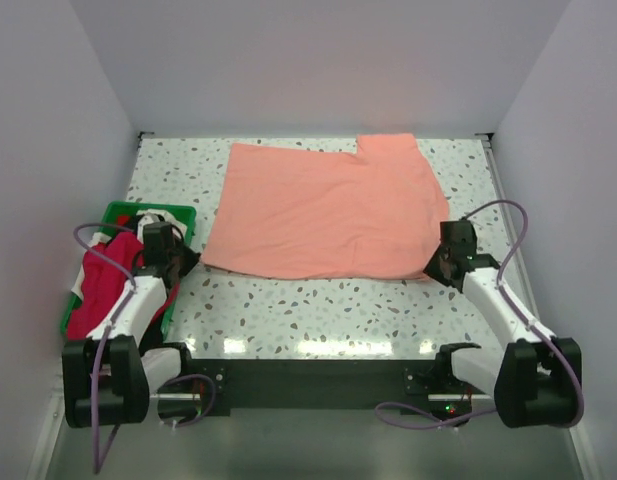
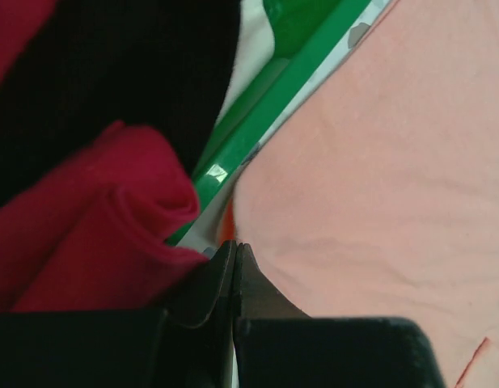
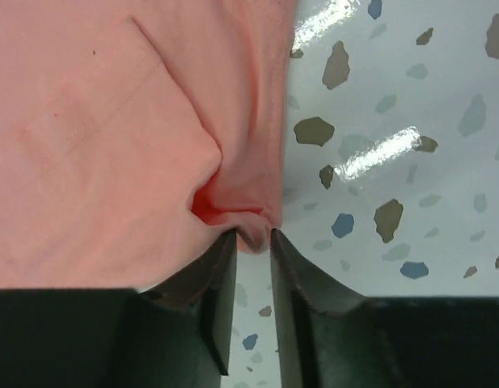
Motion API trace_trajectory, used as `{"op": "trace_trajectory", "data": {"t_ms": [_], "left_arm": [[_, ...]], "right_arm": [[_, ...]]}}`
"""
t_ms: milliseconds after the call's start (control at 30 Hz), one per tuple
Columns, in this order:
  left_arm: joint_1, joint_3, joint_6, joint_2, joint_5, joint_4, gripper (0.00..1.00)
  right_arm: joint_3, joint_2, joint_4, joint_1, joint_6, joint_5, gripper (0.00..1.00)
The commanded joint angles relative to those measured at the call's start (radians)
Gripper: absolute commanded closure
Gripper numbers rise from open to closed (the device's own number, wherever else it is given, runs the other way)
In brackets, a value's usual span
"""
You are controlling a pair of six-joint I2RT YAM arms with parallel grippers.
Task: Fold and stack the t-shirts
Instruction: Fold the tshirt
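Salmon-pink t-shirt [image 1: 323, 210] on tabletop [image 1: 318, 315]
Its corner sits loose between right fingers [image 3: 213, 295], bare tabletop alongside; left fingers [image 2: 205, 283] together at its edge, beside green bin [image 2: 265, 97].

Spread t-shirt [image 1: 323, 210] on desk [image 1: 288, 310], centre to far side. Bin [image 1: 121, 211] at left edge, bundled t-shirts [image 1: 100, 295] inside. Left gripper [image 1: 183, 262] at shirt's near-left corner, right gripper [image 1: 435, 268] at near-right.

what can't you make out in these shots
- Top view: the left arm covers much of the green bin, so the count of shirts under the crimson shirt is hidden.
- Left wrist view: the left gripper fingers meet; any salmon-pink shirt edge between them is hidden.
- Left wrist view: the black cloth is cut off by the frame edge, its shape unclear.
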Motion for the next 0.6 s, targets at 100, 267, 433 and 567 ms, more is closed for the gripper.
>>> {"op": "trace_trajectory", "data": {"t_ms": [100,267,433,567], "left_arm": [[-0.005,0.006,0.009,-0.131,-0.123,-0.128,0.86],[-0.005,-0.005,0.027,-0.18,-0.08,-0.13,0.75],[-0.005,0.012,0.044,-0.171,-0.046,-0.118,0.69],[-0.014,0.037,0.058,-0.102,-0.038,-0.108,0.67]], "right_arm": [[0.064,-0.197,-0.2,-0.008,0.037,0.033,0.52],[0.151,-0.219,-0.177,-0.006,-0.014,-0.031,0.35],[0.237,-0.006,-0.081,-0.003,-0.04,-0.071,0.38],[0.304,0.241,0.001,-0.003,-0.063,-0.065,0.44]]}}
